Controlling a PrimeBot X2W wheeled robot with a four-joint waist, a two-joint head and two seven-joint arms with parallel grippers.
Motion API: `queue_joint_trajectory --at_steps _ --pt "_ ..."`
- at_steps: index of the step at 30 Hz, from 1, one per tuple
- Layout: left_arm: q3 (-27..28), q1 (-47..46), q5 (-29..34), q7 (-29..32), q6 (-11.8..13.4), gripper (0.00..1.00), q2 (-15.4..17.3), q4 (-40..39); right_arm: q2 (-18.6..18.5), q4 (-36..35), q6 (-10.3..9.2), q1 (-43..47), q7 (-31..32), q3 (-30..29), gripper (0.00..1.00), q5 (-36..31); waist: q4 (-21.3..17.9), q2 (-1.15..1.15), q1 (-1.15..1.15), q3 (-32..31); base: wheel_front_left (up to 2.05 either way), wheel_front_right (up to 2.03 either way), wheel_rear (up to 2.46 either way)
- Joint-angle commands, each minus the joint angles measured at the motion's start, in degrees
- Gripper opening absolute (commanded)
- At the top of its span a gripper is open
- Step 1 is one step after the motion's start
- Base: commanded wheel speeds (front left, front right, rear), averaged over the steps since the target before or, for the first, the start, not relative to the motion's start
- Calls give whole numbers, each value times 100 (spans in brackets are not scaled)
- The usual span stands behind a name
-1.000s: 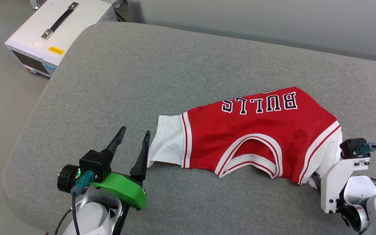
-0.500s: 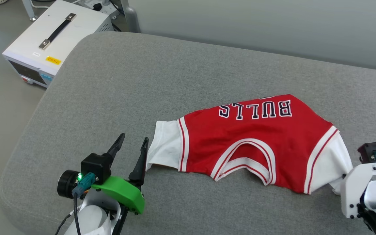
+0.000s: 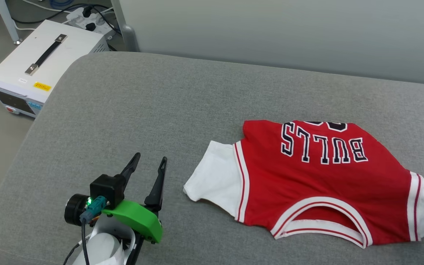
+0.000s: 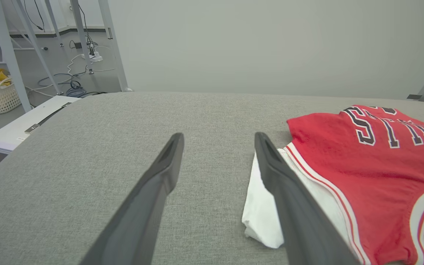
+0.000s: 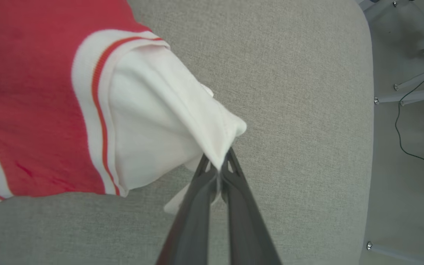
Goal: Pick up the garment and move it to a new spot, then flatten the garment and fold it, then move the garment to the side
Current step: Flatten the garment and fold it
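The garment (image 3: 318,184), a red jersey with white sleeves and upside-down "BULLS" print, lies on the grey cushion (image 3: 142,110) at the right of the head view. My left gripper (image 3: 149,163) stands open near the front left, a short way left of the near white sleeve (image 3: 215,180). From the left wrist the same sleeve (image 4: 261,213) lies just beyond the right finger (image 4: 289,195). My right gripper (image 5: 217,162) is shut on the cuff of the other white sleeve (image 5: 168,117), lifting its edge off the cushion.
A white instrument box (image 3: 31,73) with a black handle sits on the floor beyond the cushion's left edge, with cables and a power strip (image 3: 87,18) behind it. A pale wall backs the cushion. The cushion's right edge (image 5: 366,110) drops to floor with metal legs.
The head camera has shifted. The garment has slid right, away from my left gripper, pulled by its right sleeve. My right gripper closed on that sleeve and has left the head view.
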Motion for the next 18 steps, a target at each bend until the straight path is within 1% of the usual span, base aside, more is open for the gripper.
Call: queue_joint_trajectory --at_steps 1,3,4,5,7,11,17,18 --pt "-19 27 -23 -7 27 100 27 30 -47 -6 -5 67 21 -47 0 -1 -32 0 0 31 0 0 0" --pt "-41 11 -30 -8 18 100 23 59 -98 82 -5 124 10 -104 0 -10 -60 0 0 47 0 0 0" --pt "-79 -10 -44 16 5 100 9 115 -97 274 -5 144 -168 -118 77 -31 -103 0 0 66 0 0 0" --pt "-96 -20 -45 28 -4 100 7 137 -86 338 -5 132 -259 -131 100 -61 -114 0 0 71 0 0 0" --pt "-123 -45 -57 42 -17 100 -12 181 -77 471 -5 107 -494 -114 100 -158 -139 0 0 72 0 0 0" --pt "-143 -56 -85 47 -20 100 -23 230 82 575 -5 -17 -1053 -166 100 -265 -225 0 0 51 0 0 0" --pt "-162 -9 -177 35 -41 100 -54 273 484 402 -5 -58 -2030 -331 100 -405 -361 0 0 -57 0 0 0" --pt "-166 38 -239 19 -55 100 -79 242 815 150 -5 12 -2557 -392 100 -292 -428 0 0 -100 0 0 0"
